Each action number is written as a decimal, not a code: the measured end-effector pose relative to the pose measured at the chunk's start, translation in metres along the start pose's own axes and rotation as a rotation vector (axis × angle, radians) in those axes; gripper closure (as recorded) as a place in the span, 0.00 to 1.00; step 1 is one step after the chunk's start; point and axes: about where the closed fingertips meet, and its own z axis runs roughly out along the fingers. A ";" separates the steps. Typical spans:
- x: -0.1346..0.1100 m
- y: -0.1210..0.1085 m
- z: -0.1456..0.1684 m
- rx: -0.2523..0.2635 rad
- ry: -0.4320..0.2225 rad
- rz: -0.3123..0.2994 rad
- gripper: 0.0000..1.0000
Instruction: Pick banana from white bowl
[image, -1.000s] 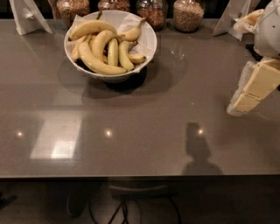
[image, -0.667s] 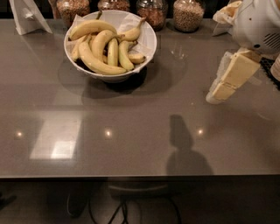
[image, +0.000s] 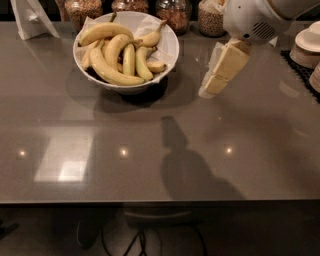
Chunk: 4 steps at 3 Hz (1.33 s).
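The white bowl (image: 167, 55), lined with crinkled white paper, stands at the back left of the grey table and holds several yellow bananas. The banana (image: 109, 72), the longest and most curved one, lies along the front of the pile with its dark tip to the right. My gripper (image: 209, 91), cream-coloured under a white wrist, hangs above the table to the right of the bowl. It points down and to the left, apart from the bowl and the bananas, and holds nothing that I can see.
Several glass jars (image: 173, 12) of dry goods line the back edge behind the bowl. A white stand is at the back left. Stacked white plates (image: 308, 46) sit at the right edge. The table's front edge (image: 160, 200) runs across the lower frame.
My gripper has moved left and a little back, from the table's right edge to just right of the bowl. The bowl and bananas have not moved.
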 end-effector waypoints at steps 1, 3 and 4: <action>-0.036 -0.024 0.037 -0.017 -0.069 -0.091 0.00; -0.047 -0.031 0.047 0.013 -0.078 -0.067 0.00; -0.073 -0.044 0.079 0.037 -0.113 -0.010 0.00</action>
